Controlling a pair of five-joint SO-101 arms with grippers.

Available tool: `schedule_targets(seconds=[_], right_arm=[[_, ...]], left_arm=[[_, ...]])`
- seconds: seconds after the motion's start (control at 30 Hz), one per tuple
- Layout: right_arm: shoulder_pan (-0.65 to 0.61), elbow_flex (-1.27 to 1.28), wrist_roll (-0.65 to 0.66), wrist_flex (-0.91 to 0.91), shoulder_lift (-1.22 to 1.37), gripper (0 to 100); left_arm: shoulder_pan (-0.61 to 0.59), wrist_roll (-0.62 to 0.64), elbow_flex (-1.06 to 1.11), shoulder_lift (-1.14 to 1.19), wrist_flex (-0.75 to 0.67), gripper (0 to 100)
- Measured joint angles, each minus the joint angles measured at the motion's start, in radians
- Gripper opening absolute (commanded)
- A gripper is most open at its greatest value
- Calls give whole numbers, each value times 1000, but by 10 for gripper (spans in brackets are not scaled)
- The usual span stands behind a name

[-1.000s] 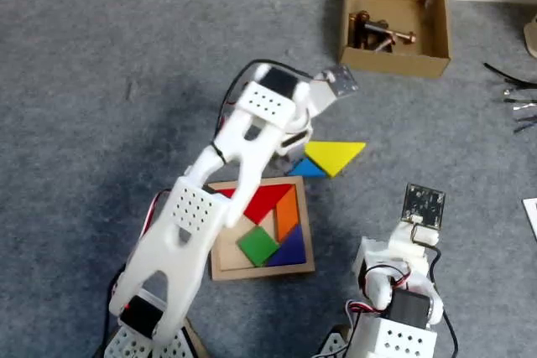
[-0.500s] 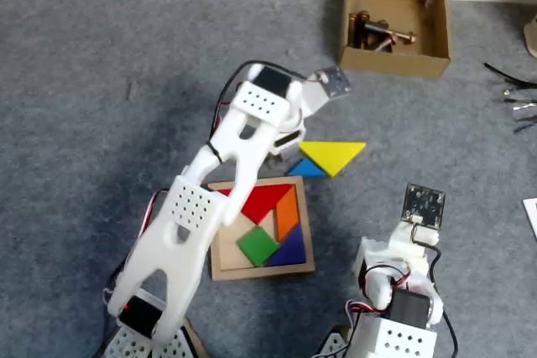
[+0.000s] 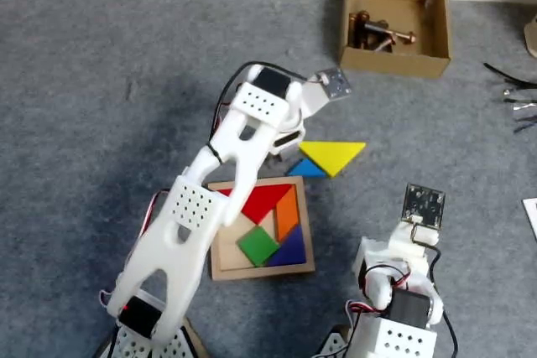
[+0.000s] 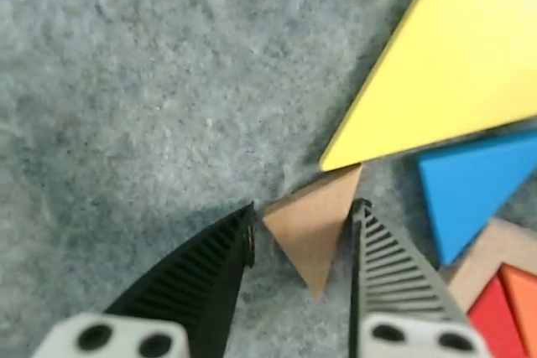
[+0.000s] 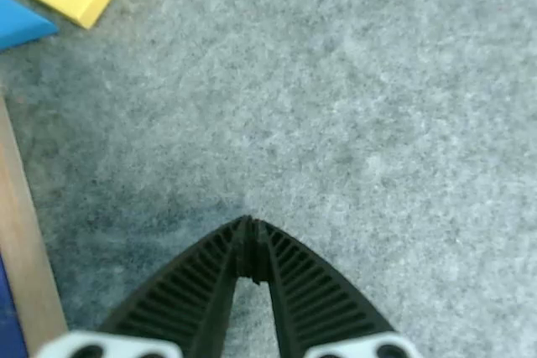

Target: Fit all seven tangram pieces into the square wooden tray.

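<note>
The left gripper (image 4: 304,207) is down on the grey carpet (image 4: 126,64), just beyond the far edge of the square wooden tray (image 3: 262,271). Its jaws are partly closed on a small plain wooden triangle (image 4: 310,232), one finger against each side, and the piece lies flat on the carpet. One corner of this triangle meets the tip of the large yellow triangle (image 4: 453,64), and a blue triangle (image 4: 478,190) lies just beside both, near the tray's corner.

From above, the left arm (image 3: 226,182) reaches across the tray and hides its left part. In the uncovered part lie a red triangle (image 3: 262,199), an orange piece (image 3: 288,211), a green square (image 3: 258,245) and a purple piece (image 3: 290,251). The yellow and blue triangles sit outside the tray, touching each other.

The right gripper (image 5: 250,249) is closed with its fingertips together, holding nothing, over bare carpet beside the tray's right side.

A cardboard box (image 3: 394,60) holding small metal parts stands well apart at the far side.
</note>
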Motion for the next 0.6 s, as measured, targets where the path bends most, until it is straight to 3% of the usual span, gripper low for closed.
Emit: schedule_targets(seconds=[0.1, 0.6], right_arm=[[0, 0, 0, 0, 0, 5], [0, 0, 0, 0, 0, 5]], left_arm=[[9, 0, -6, 3, 3, 81], [8, 2, -43, 9, 51, 77]])
